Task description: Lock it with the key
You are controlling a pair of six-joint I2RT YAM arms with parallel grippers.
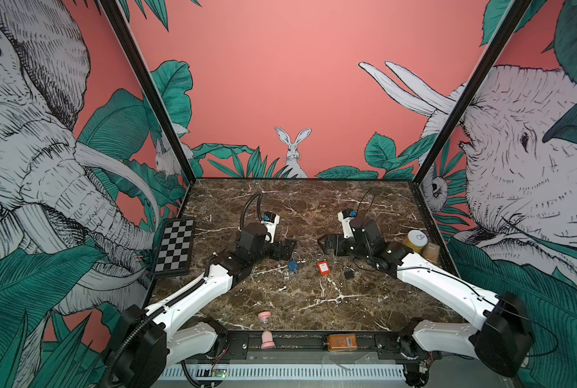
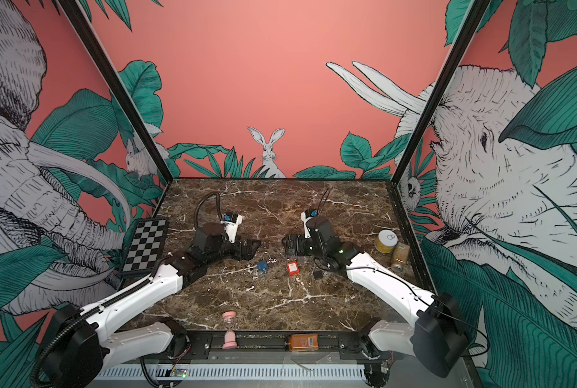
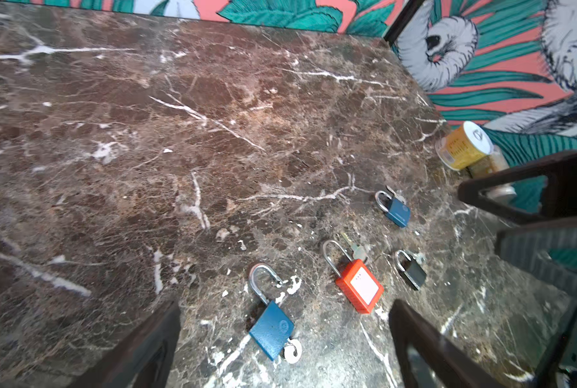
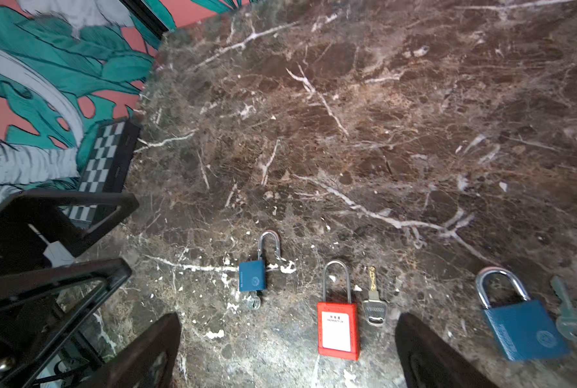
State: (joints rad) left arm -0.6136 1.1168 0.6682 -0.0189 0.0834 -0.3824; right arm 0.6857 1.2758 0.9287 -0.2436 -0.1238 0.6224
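Observation:
A blue padlock [image 3: 271, 331] [image 4: 252, 276] [image 1: 292, 266] lies flat on the marble table, its shackle swung open and a key [image 3: 292, 351] in its base. Beside it lie a red padlock [image 4: 339, 332] [image 1: 323, 267] with a loose key [image 4: 374, 304], a black padlock [image 3: 411, 273] [image 1: 349, 273], and a second blue padlock [image 4: 525, 332] with its own key [image 4: 571, 319]. My left gripper [image 3: 285, 310] [image 1: 288, 248] hangs open just behind the first blue padlock, holding nothing. My right gripper [image 4: 288, 317] [image 1: 325, 244] is open and empty behind the red padlock.
A folded chessboard [image 1: 175, 245] leans at the left wall. A yellow can [image 1: 416, 240] and a spice jar [image 1: 431, 252] stand at the right edge. A pink hourglass [image 1: 266, 331] and an orange packet [image 1: 341, 342] sit on the front rail.

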